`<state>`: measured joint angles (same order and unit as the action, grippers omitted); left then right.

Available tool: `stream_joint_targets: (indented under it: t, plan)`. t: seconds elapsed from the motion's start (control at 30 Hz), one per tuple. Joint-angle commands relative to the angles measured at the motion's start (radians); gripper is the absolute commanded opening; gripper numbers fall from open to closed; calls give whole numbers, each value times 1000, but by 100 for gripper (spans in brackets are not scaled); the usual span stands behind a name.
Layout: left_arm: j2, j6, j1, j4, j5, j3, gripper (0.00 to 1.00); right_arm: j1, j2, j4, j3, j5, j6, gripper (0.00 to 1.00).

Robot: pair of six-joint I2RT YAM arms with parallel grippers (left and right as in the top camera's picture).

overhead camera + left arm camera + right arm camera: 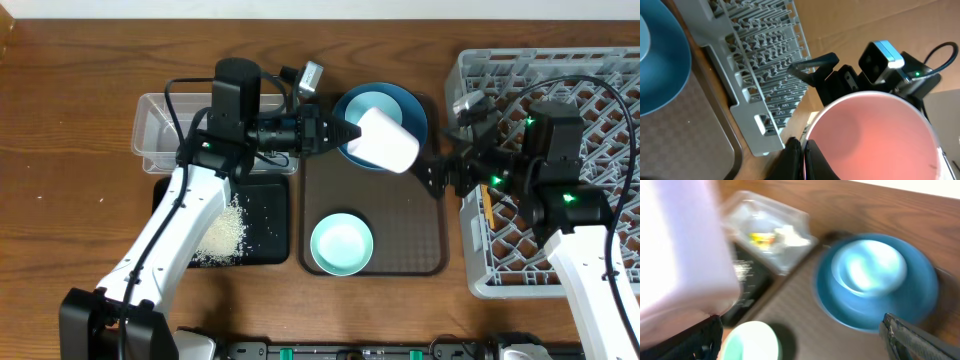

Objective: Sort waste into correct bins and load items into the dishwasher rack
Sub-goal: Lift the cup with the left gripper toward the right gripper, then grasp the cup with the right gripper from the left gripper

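Left wrist view, nearest first: the left end effector (801,156) is clamped on the rim of the pale pink cup (872,135). The cup lies sideways, base pointing right. Just beyond it the right end effector (428,175) gapes apart, nearer the large grey plastic dishwasher rack (520,288).

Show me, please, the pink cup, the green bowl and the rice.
pink cup (388,140), overhead view, its outer wall.
green bowl (341,244), overhead view, centre of its inside.
rice (224,235), overhead view, middle of the heap.
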<state>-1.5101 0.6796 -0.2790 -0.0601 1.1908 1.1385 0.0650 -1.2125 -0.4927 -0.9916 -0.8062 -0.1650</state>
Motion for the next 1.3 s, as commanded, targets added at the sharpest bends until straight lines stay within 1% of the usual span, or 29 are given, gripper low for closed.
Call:
stream_joint_targets:
  t: [0.0,0.1,0.27,0.4,0.57,0.6,0.7,0.83,1.2,1.27]
  plan:
    - [1,-33,1,0,62,24,6,7,3,6,-9,-269,-113,99]
    - [1,-44,2,1,61,24,6,7,3,1,-9,-302,-140,99]
    - [1,-42,29,26,61,24,6,7,3,-21,-9,-238,-154,99]
    - [1,1,80,64,55,24,6,7,3,-21,-9,-238,-154,99]
    - [1,14,135,68,56,24,5,7,3,-20,-9,-277,-158,99]
    - [1,15,138,68,56,24,6,7,3,-20,-9,-297,-167,99]
    - [1,33,136,68,58,24,6,7,3,-20,-9,-346,-189,99]
    - [1,33,115,69,60,24,6,8,3,-20,-9,-348,-189,99]
    - [1,32,1,69,56,24,6,18,3,-11,-9,-388,-192,99]
    - [1,32,-12,69,47,24,6,23,3,-8,-9,-388,-192,94]
